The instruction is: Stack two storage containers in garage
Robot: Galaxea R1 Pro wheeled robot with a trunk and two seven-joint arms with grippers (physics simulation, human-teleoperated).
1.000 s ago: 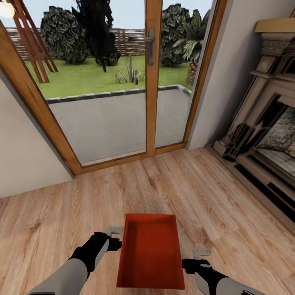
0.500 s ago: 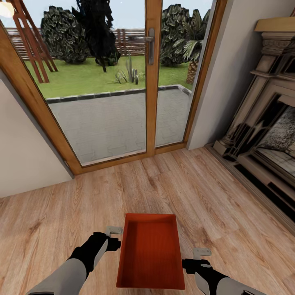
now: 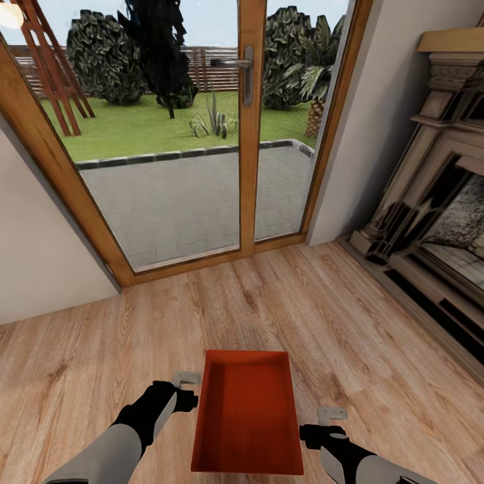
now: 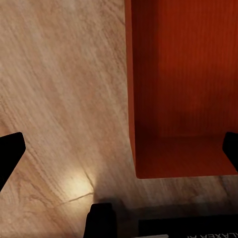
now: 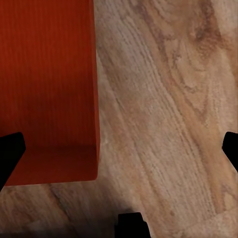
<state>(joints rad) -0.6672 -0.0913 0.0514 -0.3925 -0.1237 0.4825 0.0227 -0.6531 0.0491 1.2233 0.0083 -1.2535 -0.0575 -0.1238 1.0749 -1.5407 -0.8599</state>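
One orange storage container sat on the wood plank floor before the glass doors. It lay between the left tool and right tool, each spread open at its side, neither gripping it.

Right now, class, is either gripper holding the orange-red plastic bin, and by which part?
Nothing is held. The left gripper and right gripper flank the orange-red plastic bin, both open, fingers clear of its walls.

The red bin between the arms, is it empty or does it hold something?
Empty. The head view looks straight into the open bin and shows only its bare ribbed bottom and inner walls.
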